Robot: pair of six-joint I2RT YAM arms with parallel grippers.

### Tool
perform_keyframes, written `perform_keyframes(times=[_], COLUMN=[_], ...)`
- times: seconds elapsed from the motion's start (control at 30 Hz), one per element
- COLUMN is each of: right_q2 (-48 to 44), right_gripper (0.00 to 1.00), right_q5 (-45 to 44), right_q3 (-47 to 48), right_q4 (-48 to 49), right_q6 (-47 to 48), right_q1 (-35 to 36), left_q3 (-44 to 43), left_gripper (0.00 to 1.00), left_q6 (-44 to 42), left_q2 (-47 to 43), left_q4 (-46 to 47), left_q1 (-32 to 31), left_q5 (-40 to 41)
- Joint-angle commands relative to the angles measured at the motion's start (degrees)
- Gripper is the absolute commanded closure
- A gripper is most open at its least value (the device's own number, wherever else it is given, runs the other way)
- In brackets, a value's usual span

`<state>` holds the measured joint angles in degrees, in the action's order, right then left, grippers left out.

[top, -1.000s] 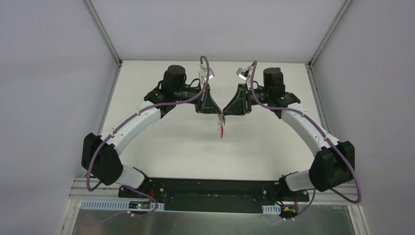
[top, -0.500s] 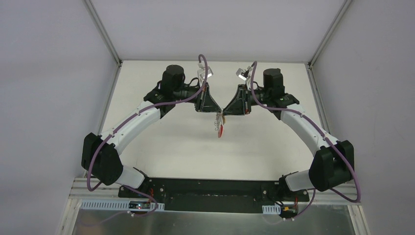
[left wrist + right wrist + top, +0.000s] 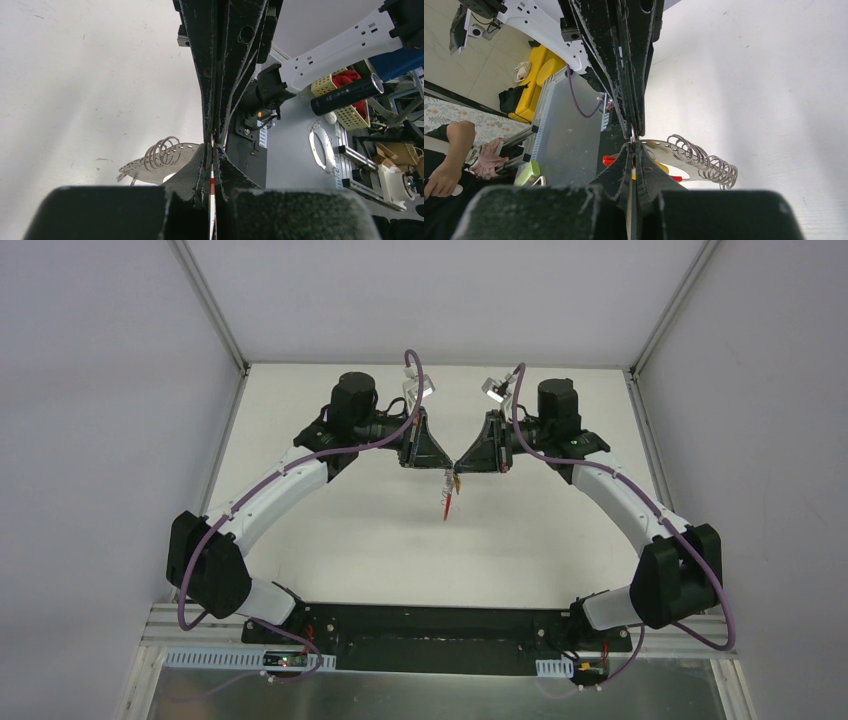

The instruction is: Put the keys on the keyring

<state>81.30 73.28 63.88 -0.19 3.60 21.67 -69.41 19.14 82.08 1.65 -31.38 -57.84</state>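
Overhead, the left pincer and right pincer meet tip to tip above the middle of the white desk. Both are clamped shut on the top of the keys, which appear to hang clear of the surface. The bunch's long axis runs from the pinch point toward the near edge of the desk, with the red band lowest, and neither arm is nearer than the other. From the left wrist, the left pincer's fingers press together on a thin red-and-white edge. The right pincer's tips butt in from above, and the loop heads fan out just left of the pinch. From the right wrist the picture is mirrored: closed fingers nip a thin metal edge, the left pincer's tips touch from above, and the loops spread to the right. As a judgement, the coming move turns on that shared pinch point. The loops lie to one side of it, so one pincer would likely hold while the other works sideways.
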Motion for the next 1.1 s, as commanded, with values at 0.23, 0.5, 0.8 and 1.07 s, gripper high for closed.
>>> perform_keyframes(times=[0.23,0.5,0.8,1.07], right_q2=[-1.3,-3.5,-2.6,-2.4], right_gripper=[1.0,1.0,1.0,1.0], right_q5=[-3.8,-20.6,-28.5,-28.3], right_q3=[4.6,10.7,16.4,15.3], right_q4=[-11.6,-30.8,-38.9,-37.5], right_q6=[11.3,28.1,33.4,32.1], right_q1=[0.0,5.3,9.6,10.6], left_q3=[1.3,1.3,1.3,6.9], left_gripper=[0.91,0.65,0.59,0.61], left_q6=[-2.9,-16.5,-13.9,-5.7], left_q2=[-1.0,-2.3,0.6,0.8], left_q4=[4.8,-0.3,5.3,20.8], left_q1=[1.9,2.8,2.8,2.5], left_q5=[-0.9,-1.5,-5.0,-9.1])
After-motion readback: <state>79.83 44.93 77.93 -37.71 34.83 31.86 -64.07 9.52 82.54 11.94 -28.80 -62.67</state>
